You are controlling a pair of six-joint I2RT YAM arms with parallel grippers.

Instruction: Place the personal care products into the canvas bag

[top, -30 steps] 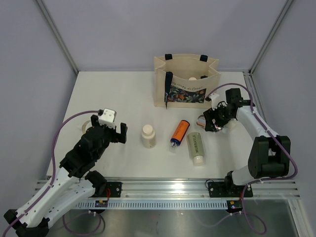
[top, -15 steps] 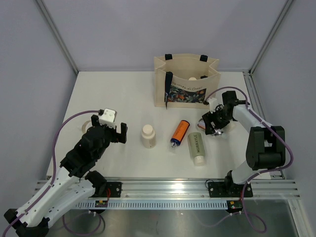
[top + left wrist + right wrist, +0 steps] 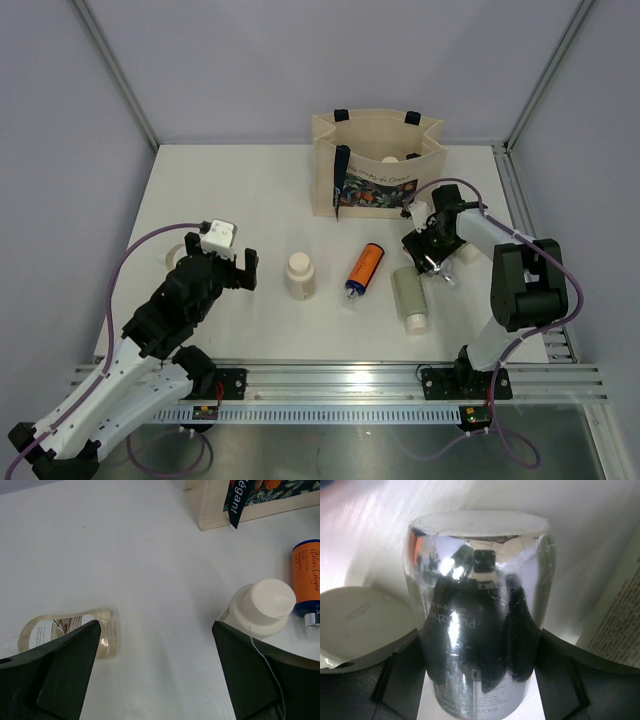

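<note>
The canvas bag [image 3: 375, 170] stands at the back centre with a cream cap [image 3: 390, 158] showing inside. A cream bottle [image 3: 300, 274], an orange bottle [image 3: 364, 267] and a sage-green bottle [image 3: 409, 297] lie on the table. My right gripper [image 3: 425, 256] is low beside the green bottle. In the right wrist view it [image 3: 479, 647] is open, with the silver bottle [image 3: 477, 595] filling the gap between the fingers [image 3: 402, 675]. My left gripper [image 3: 243, 268] is open and empty left of the cream bottle [image 3: 262, 607].
A clear pale bottle [image 3: 67, 632] lies left of my left gripper [image 3: 156, 625]; in the top view it is mostly hidden. The bag's corner [image 3: 215, 510] and the orange bottle [image 3: 307, 575] show at the left wrist view's right. Grey walls enclose the table.
My right gripper has moved down, closing in round the silver bottle. The sage-green bottle has been pushed, turning and sliding a little right. The left arm has not moved.
</note>
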